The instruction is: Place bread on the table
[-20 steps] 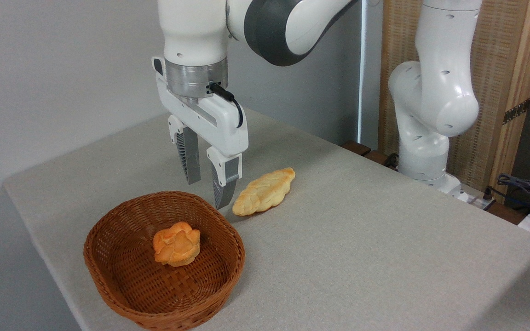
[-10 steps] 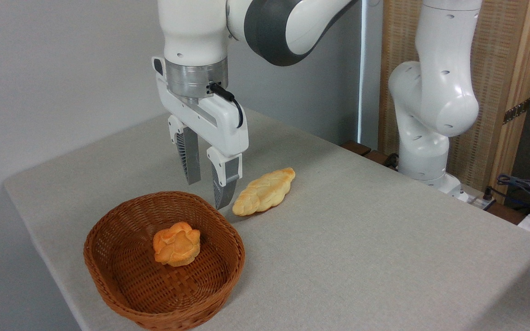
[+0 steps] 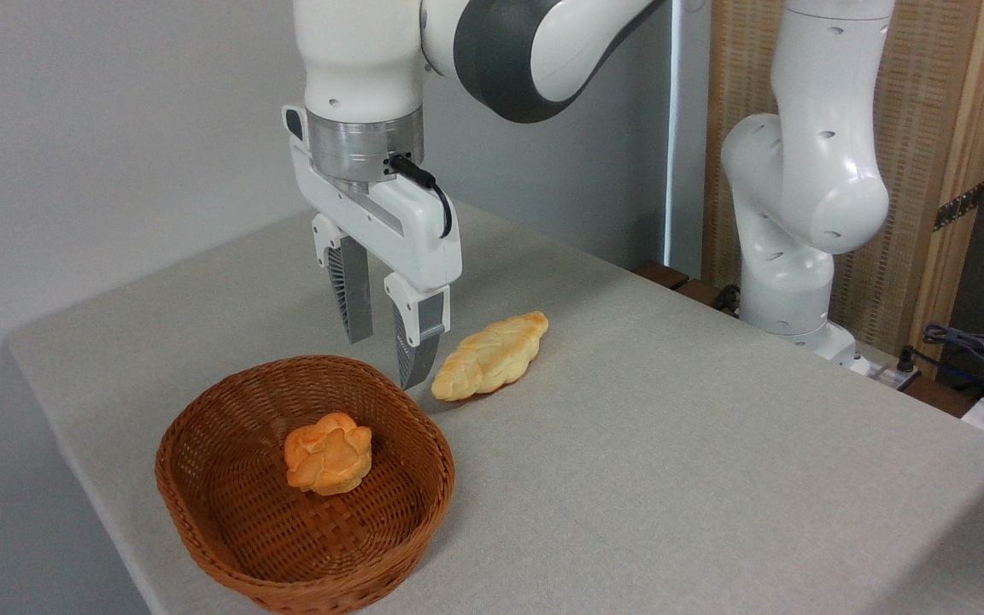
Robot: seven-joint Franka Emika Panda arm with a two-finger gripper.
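Observation:
The bread [image 3: 328, 453], a small round orange-golden knotted roll, lies inside a brown wicker basket [image 3: 227, 538] at the front left of the table [image 3: 671, 444]. My gripper [image 3: 383, 359] hangs open and empty above the basket's far rim, behind and a little right of the roll, its fingers pointing down. Nothing sits between the fingers.
A pale yellow braided loaf [image 3: 492, 354] lies on the grey-beige cloth just right of my gripper. The arm's white base [image 3: 791, 282] stands at the table's far right edge, with cables [image 3: 979, 354] beyond it. The table edge runs close along the basket's left side.

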